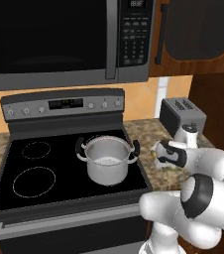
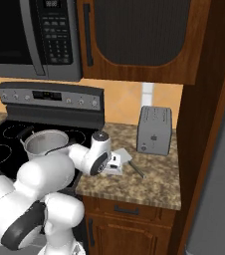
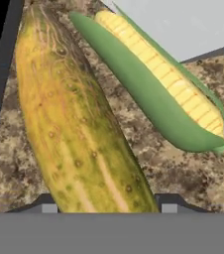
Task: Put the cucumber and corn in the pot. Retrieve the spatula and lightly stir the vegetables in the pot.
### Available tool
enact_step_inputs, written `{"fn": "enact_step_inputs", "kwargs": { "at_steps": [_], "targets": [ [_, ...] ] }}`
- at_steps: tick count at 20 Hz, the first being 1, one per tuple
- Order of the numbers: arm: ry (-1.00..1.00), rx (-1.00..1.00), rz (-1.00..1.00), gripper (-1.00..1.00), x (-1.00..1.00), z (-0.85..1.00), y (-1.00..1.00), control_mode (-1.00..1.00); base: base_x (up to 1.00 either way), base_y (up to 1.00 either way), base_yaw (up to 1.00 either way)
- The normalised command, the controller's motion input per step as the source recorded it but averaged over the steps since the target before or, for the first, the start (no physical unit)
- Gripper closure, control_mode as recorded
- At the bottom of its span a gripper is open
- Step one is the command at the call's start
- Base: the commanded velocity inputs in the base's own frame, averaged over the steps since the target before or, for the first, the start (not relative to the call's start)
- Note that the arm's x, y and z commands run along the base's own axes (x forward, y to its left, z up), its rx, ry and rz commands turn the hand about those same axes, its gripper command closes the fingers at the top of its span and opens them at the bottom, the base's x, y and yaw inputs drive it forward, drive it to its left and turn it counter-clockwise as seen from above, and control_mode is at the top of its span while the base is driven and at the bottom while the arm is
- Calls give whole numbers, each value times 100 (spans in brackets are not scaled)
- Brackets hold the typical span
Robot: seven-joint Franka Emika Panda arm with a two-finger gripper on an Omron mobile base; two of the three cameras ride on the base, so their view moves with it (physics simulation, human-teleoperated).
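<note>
You had the gripper [image 3: 109, 207] low over the speckled brown counter [image 2: 157, 185], just right of the stove [image 1: 69, 186], with the hand pointing down at the vegetables. In the hand view the cucumber [image 3: 79, 124] lay lengthwise between the two dark fingertips [image 3: 49, 207], running from the bottom edge up to the top left. It looked thick and blotchy, yellow-green with darker green patches and small dark bumps across its skin. The fingers stood one on each side of it, close against its flanks, but you could not tell from that angle whether they had pressed onto it or were only straddling it.

Just beside the cucumber, tilted the same way, lay the corn [image 3: 158, 79]: rows of yellow kernels showing along a smooth green husk that tapered to a rounded tip. Its upper end sat against the pale grey blade of the spatula [image 3: 183, 25], whose thin dark handle pointed toward the counter's front in the right base view.

The pot [image 1: 108, 166] stood on the stove's right front area, shiny steel, with looped side handles.
</note>
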Motion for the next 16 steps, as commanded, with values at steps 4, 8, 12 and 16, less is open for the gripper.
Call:
{"fn": "enact_step_inputs", "kwargs": {
  "at_steps": [4,8,12,16],
  "targets": [
    [-25,1,0,100,-62,97,6,-100,0,0,0],
    [-10,0,0,100,-46,100,16,-100,0,0,0],
    [0,0,0,100,-26,100,16,-100,0,0,0],
    [1,0,0,100,-4,100,25,-100,0,0,0]
  ]
}}
